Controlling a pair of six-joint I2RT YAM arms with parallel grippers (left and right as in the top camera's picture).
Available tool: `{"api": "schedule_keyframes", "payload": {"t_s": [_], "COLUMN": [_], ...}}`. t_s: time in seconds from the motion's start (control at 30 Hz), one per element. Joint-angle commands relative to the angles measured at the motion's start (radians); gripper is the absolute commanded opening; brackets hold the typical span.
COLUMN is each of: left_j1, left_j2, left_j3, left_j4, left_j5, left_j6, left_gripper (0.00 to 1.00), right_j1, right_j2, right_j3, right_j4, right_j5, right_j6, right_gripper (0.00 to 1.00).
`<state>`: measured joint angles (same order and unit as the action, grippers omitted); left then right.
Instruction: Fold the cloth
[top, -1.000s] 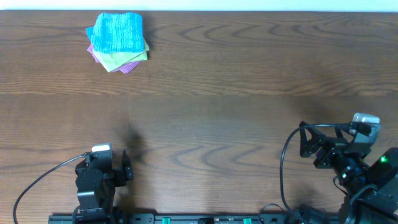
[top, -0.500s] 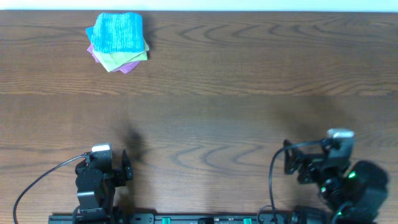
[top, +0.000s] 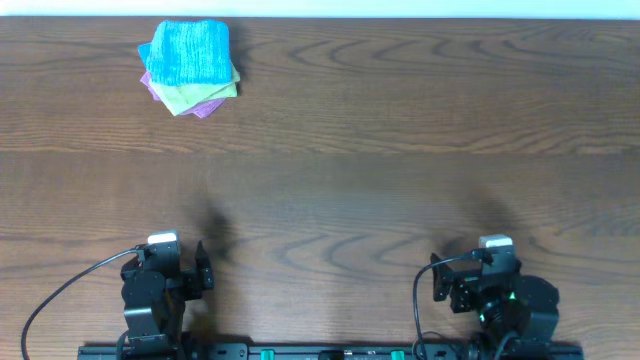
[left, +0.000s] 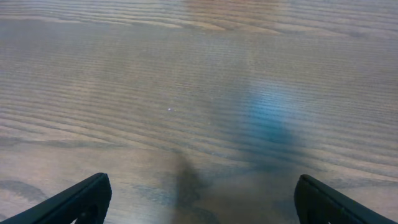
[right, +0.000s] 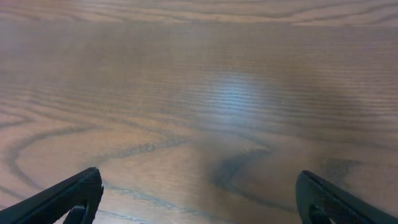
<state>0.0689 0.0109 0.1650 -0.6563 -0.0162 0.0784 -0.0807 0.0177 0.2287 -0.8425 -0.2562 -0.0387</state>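
The sky-blue cloth (top: 188, 52) lies folded on top of a small stack at the far left of the table, seen only in the overhead view. My left gripper (top: 203, 270) rests near the front edge at the left, open and empty, far from the cloth; its wrist view shows both fingertips (left: 202, 202) wide apart over bare wood. My right gripper (top: 437, 284) sits near the front edge at the right, open and empty; its fingertips (right: 202, 199) are wide apart over bare wood.
A light green cloth (top: 200, 96) and a purple cloth (top: 158, 90) lie under the blue one. The brown wooden table (top: 400, 150) spans the view. Black cables loop beside both arm bases at the front edge.
My right arm has drawn back from the right edge toward the front middle-right and lowered to its base. The left arm and the cloth stack have not moved.
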Motion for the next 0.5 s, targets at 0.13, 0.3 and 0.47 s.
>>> {"api": "schedule_keyframes", "payload": {"t_s": [0.13,0.3,0.47], "left_j1": [-0.004,-0.004,-0.004], "left_j2": [-0.007,-0.007,-0.007], "left_j3": [-0.009,-0.009,-0.009], "left_j4": [-0.002,-0.002,-0.001], "left_j5": [-0.017,-0.017,-0.017], "left_j6": [0.004,0.004,0.004], "left_gripper": [0.95,0.95,0.95], "right_j1": [0.048,0.073,0.081], "right_j2": [-0.012,-0.012,-0.012], "right_j3": [-0.040,-0.040,-0.040], "right_j4": [-0.002,-0.002,-0.001], "right_j5": [0.009,0.033,0.040], "right_j6": [-0.115,-0.116,-0.116], "right_gripper": [0.99,0.99,0.99]}}
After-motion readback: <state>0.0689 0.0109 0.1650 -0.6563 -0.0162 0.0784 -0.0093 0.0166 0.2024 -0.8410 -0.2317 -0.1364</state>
